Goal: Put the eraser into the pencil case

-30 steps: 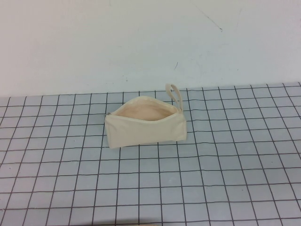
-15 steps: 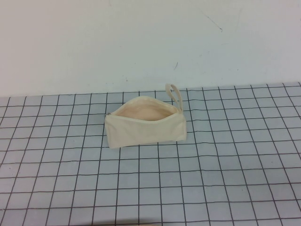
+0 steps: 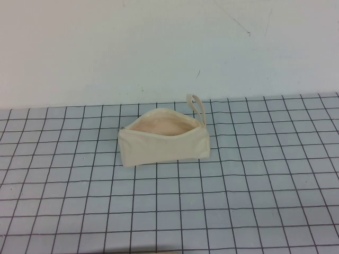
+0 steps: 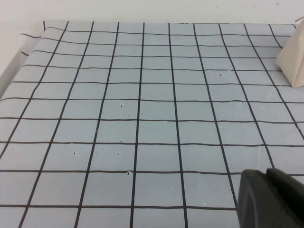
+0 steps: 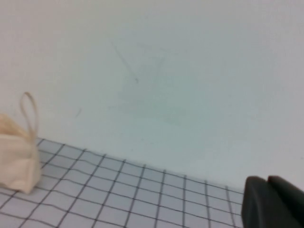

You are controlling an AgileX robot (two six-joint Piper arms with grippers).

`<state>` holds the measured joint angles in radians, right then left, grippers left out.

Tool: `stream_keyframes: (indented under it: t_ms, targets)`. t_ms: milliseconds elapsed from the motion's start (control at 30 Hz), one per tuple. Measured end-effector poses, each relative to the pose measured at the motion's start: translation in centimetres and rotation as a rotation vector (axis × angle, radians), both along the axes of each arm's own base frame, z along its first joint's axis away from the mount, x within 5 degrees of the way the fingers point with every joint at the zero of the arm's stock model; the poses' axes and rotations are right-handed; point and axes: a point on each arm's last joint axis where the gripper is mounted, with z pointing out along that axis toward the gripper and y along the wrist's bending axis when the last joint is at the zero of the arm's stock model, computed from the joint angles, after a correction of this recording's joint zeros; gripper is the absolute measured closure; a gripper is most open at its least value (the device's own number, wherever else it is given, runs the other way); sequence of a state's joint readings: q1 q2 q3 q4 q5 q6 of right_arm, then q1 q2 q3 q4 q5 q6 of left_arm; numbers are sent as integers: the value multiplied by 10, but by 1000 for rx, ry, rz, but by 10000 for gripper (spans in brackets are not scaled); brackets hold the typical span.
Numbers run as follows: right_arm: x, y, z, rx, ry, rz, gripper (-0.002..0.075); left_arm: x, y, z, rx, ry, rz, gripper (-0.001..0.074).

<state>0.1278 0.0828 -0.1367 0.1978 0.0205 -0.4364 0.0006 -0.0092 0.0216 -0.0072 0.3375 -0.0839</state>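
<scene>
The pencil case (image 3: 164,138) is a cream canvas pouch standing on the grid mat near the middle, zip open, with peach lining showing and its loop strap (image 3: 197,106) at the far right end. Its corner also shows in the left wrist view (image 4: 294,57), and its strap end shows in the right wrist view (image 5: 16,156). The eraser shows in no view. My left gripper (image 4: 267,175) hangs above bare mat, well away from the pouch, its dark fingers pressed together and empty. My right gripper (image 5: 267,180) is raised, facing the wall, fingers together and empty. Neither gripper shows in the high view.
A grey mat with a black grid (image 3: 238,201) covers the table. A white wall (image 3: 159,47) stands close behind the pouch. The mat's left edge (image 4: 19,52) shows in the left wrist view.
</scene>
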Motion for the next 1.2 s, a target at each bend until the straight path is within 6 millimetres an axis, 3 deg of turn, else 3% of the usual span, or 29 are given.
stream_keyframes:
  t_ms: [267,733,1200]
  targets:
    - [-4,-5,-25,3,-4,-89,725,0,0,0,0,0,0,736]
    - [0,-6,-51,-4,79,-99,725,0,0,0,0,0,0,736]
    - [-4,-7,-74,41,337,-116,725,0,0,0,0,0,0,736]
